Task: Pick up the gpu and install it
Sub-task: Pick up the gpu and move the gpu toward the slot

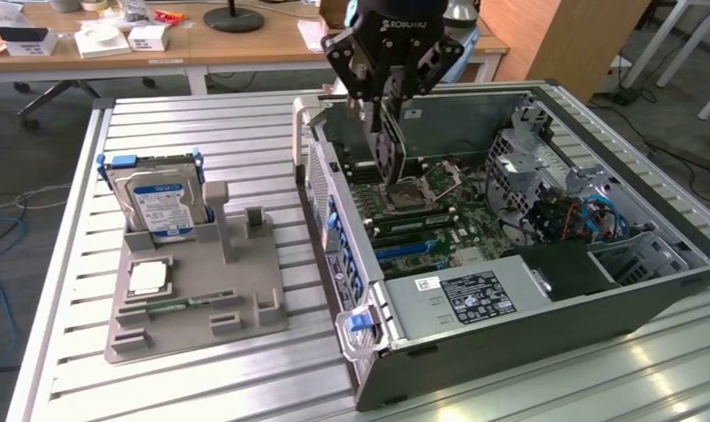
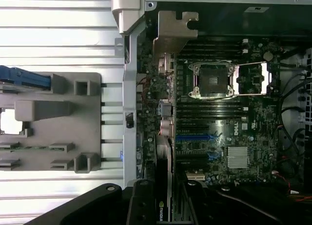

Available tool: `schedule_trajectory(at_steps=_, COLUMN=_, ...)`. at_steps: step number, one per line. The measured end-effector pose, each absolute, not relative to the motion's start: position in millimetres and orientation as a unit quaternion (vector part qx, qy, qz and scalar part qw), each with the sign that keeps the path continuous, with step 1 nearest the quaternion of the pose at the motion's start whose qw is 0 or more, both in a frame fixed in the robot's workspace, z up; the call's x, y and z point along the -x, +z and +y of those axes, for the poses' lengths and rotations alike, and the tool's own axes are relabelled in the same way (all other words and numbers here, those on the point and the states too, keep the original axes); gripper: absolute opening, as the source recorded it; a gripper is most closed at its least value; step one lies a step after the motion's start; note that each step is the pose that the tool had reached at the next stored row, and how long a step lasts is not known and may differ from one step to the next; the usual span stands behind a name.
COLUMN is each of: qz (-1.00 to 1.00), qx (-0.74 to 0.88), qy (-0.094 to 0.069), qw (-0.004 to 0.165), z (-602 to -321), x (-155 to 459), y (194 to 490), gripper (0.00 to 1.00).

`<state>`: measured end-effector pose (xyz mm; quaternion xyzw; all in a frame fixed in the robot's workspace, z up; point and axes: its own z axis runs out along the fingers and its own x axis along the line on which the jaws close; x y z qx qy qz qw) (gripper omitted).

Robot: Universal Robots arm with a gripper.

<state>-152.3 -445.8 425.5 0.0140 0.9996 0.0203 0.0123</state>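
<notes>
Dark gpu (image 1: 389, 154) gripped in pincer (image 1: 386, 119), above motherboard (image 1: 431, 207)

Gripper (image 2: 165, 188) has the gpu (image 2: 161, 211) pinched edge-on, hanging right over the motherboard (image 2: 253, 127) in the open case. The grey parts holder (image 2: 63, 122) sits outside the case on the slatted table (image 2: 58, 35).

The gripper (image 1: 387, 123) is cut off at the exterior view's twelve o'clock edge. In the wrist view, the gripped gpu (image 2: 161, 211) runs off frame. The power supply label (image 1: 473, 294), at five o'clock, is too small to read.
</notes>
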Motion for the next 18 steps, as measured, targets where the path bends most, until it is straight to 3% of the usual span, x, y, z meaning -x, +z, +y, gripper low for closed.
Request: schedule_trajectory(at_steps=18, qz=1.0, qx=-0.014, qy=0.021, qw=0.012, z=-444, x=91, y=426, gripper=0.26)
